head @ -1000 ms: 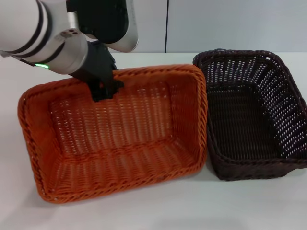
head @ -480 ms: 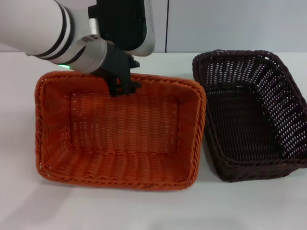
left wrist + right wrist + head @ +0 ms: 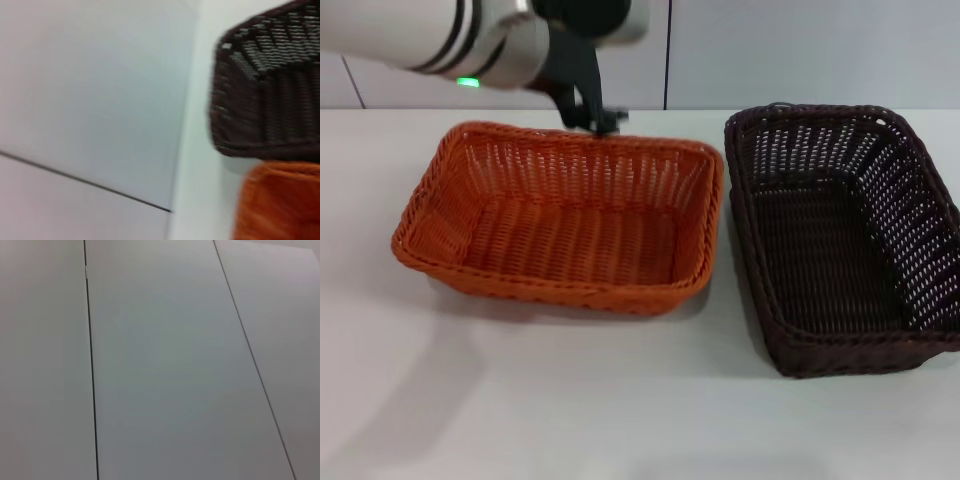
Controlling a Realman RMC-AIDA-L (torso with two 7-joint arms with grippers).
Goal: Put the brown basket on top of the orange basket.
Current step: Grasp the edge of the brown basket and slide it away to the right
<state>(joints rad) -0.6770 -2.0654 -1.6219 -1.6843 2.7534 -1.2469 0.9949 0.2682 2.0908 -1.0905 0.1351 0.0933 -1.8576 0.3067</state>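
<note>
The orange basket (image 3: 560, 215) lies on the white table left of centre, open side up. My left gripper (image 3: 592, 120) reaches down from the upper left to the middle of its far rim and is opening at that rim. To the right stands the brown basket (image 3: 840, 235), upright, with a narrow gap between the two. The left wrist view shows a corner of the brown basket (image 3: 265, 100) beyond an edge of the orange basket (image 3: 280, 200). My right gripper is out of view; its wrist view shows only wall panels.
The white table (image 3: 570, 410) stretches in front of both baskets. A pale panelled wall (image 3: 800, 50) with a dark vertical seam stands behind the table.
The orange basket has swung from a steep tilt toward me down to a level pose and shifted back and left, with my left gripper moving up and back at its far rim. The brown basket has stayed put.
</note>
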